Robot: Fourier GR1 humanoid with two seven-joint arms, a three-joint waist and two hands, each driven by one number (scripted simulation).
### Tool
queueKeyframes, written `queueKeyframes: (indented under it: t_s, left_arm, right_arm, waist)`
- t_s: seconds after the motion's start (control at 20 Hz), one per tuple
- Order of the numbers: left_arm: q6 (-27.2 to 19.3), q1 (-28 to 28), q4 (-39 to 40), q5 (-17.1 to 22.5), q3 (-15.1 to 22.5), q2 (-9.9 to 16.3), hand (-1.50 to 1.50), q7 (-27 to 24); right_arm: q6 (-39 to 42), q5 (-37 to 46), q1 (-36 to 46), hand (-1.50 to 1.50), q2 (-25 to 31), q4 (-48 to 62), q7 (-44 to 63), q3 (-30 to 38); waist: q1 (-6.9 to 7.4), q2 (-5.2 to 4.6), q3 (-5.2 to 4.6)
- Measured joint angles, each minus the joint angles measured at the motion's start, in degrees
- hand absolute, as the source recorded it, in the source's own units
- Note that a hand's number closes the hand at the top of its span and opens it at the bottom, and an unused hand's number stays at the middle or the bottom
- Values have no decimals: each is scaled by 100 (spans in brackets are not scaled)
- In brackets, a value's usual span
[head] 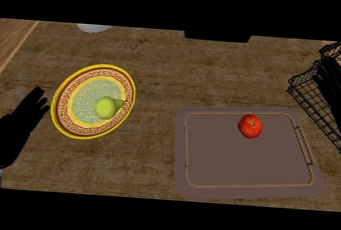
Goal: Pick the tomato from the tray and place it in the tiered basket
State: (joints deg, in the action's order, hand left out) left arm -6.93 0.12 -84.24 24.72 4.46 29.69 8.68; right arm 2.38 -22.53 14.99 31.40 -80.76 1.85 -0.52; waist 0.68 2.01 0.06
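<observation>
Tomato [250, 126] sits in the upper middle of the brown tray [198, 184], close to the rim, open floor below and left of it. Wire tiered basket [308, 99] is cut off at the right edge. Right hand [336, 91] overlaps the basket, dark, finger state indeterminable. Left hand [16, 126] lower left, fingers straight, spread. Pear [107, 107] on yellow plate [67, 125].

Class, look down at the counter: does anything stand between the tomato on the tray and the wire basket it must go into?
Nothing visible does. The tomato lies near the middle of the tray's far edge, and the tiered basket stands just beyond the tray's right edge. Only the tray's low rim lies between them.
</observation>
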Motion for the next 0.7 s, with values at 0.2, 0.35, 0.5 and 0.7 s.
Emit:
queueKeyframes:
  t_s: [0.2, 0.35, 0.5, 0.7]
  left_arm:
    - [-468, 131, -207, -524, 317, -332, 0, -114]
    - [-745, 238, -50, -887, 540, -591, 0, -402]
    - [-919, 290, 39, -1088, 750, -830, 0, -518]
    - [-1180, 326, 263, -1412, 980, -1172, 0, -723]
  right_arm:
    - [257, 110, 492, 150, 49, 278, -523, 190]
    - [192, 496, 761, -150, 338, 581, -925, 348]
    - [-686, 524, 785, -150, 62, 1111, -833, 791]
    - [-847, 257, 807, -150, -330, 1654, -1458, 1250]
  waist:
    - [25, -137, 3]
    - [28, -213, -15]
    - [12, -249, -6]
    - [-9, -239, -2]
